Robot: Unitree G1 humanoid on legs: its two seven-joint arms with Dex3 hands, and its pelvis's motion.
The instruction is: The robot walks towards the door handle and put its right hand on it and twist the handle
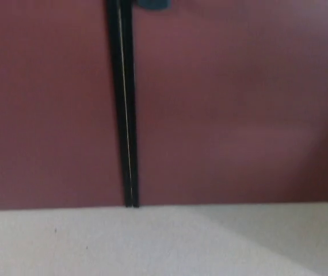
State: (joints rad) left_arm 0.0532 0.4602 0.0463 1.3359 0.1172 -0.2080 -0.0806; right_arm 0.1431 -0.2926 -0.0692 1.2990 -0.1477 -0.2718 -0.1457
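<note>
Two dark red door leaves fill most of the head view, the left leaf (43, 103) and the right leaf (233, 103). A black vertical seam (125, 109) with a thin bright line runs between them down to the floor. A dark bluish object (152, 4) just shows at the top edge on the right leaf beside the seam; it is cut off and blurred, so I cannot tell whether it is the handle. Neither of my hands shows.
Pale grey floor (95, 241) meets the doors at the bottom of the picture. A darker shadow (279, 236) lies across the floor at the right.
</note>
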